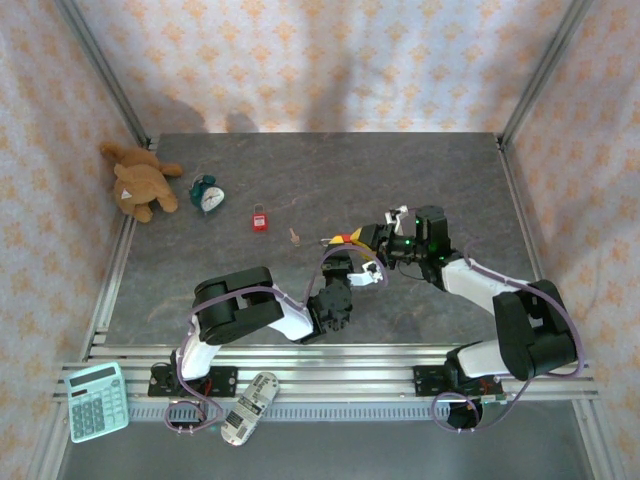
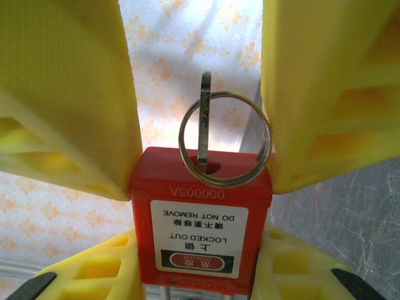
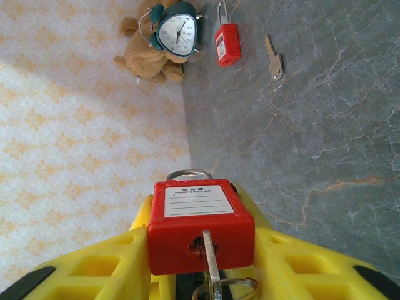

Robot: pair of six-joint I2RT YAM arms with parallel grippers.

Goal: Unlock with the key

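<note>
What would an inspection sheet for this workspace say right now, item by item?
Surface: grey stone-pattern table, flat, no spills seen.
Job's things: red held padlock, label upside down in the left wrist view; key with its ring seated in the keyhole.
Clutter: spare padlock and loose key mid-table; teddy bear and alarm clock at the far left; calculator and remote on the front rails.
Grippers: left gripper clamps the held padlock; right gripper is open, its fingers either side of the key.
Cables: cables looped along both arms, none snagged.
Surroundings: patterned walls, metal frame.
</note>
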